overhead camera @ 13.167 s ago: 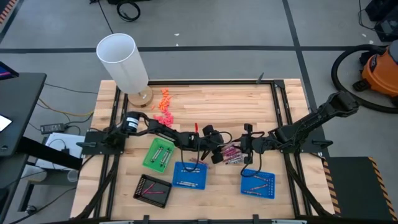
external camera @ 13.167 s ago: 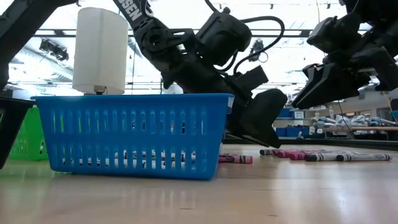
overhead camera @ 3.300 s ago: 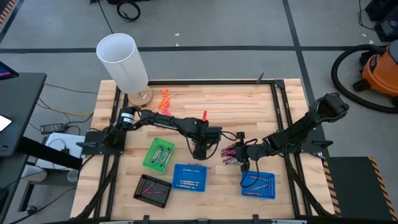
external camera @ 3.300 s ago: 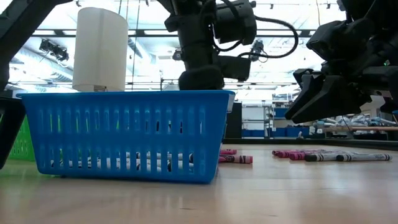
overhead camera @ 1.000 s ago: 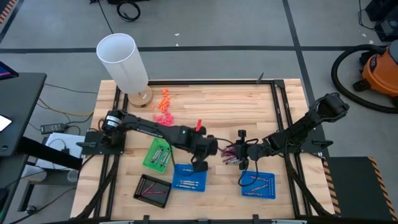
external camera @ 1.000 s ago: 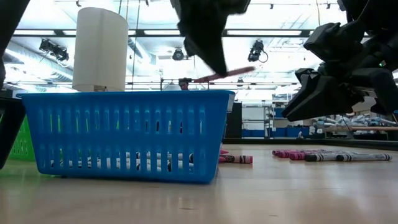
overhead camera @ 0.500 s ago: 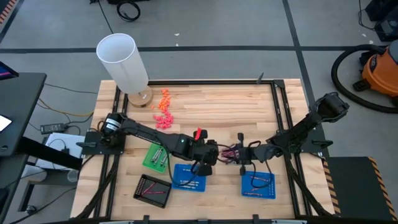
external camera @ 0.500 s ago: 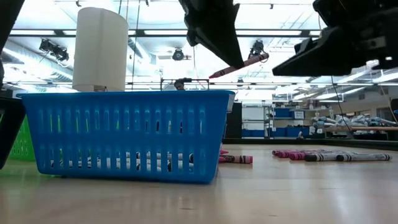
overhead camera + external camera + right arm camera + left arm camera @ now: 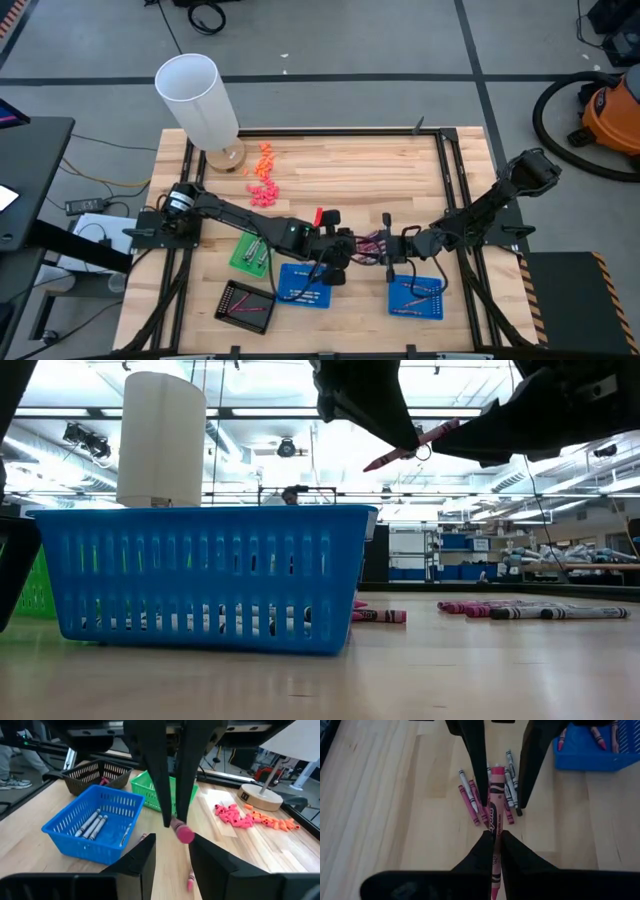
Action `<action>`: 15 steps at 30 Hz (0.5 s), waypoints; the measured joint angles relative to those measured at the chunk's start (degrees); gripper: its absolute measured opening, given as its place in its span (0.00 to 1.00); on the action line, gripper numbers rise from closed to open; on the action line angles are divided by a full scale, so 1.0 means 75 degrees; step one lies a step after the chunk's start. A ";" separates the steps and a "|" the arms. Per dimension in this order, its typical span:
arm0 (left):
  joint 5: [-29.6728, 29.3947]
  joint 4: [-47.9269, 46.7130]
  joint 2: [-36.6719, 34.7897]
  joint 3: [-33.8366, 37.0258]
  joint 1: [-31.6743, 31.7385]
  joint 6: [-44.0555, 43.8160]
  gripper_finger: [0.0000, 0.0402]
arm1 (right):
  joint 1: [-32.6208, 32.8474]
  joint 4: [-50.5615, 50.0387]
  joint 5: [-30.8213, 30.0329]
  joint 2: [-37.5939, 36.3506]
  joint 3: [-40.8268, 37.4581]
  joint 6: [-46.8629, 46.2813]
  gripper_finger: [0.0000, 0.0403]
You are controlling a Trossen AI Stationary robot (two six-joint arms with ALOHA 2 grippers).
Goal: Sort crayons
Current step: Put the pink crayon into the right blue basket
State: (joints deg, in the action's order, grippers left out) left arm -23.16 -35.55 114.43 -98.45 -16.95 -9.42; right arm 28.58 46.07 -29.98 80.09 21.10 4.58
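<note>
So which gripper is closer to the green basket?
Left. The left gripper, holding a pink crayon, is nearer to the green basket; the right gripper sits farther off.

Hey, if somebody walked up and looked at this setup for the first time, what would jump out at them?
Probably the two grippers meeting in mid-air over the middle of the table: the left gripper is shut on a pink crayon, and the open right gripper faces its flat end. Next, the tall white cylinder at the far left corner, with a heap of loose crayons on the wood between the blue baskets.
</note>
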 joint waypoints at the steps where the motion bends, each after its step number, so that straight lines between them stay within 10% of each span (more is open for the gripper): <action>1: 0.0000 0.0004 0.0000 0.0000 -0.0001 0.0009 0.04 | 0.0000 0.0045 0.0000 0.0000 0.0000 0.0004 0.32; 15: 0.0163 0.0038 0.0006 0.0000 -0.0020 0.0206 0.04 | 0.0014 0.0434 -0.0035 0.0000 0.0000 0.0070 0.21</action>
State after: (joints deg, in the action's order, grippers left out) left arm -21.93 -35.27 114.48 -98.45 -17.10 -7.88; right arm 28.68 49.32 -30.24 80.09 21.10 5.10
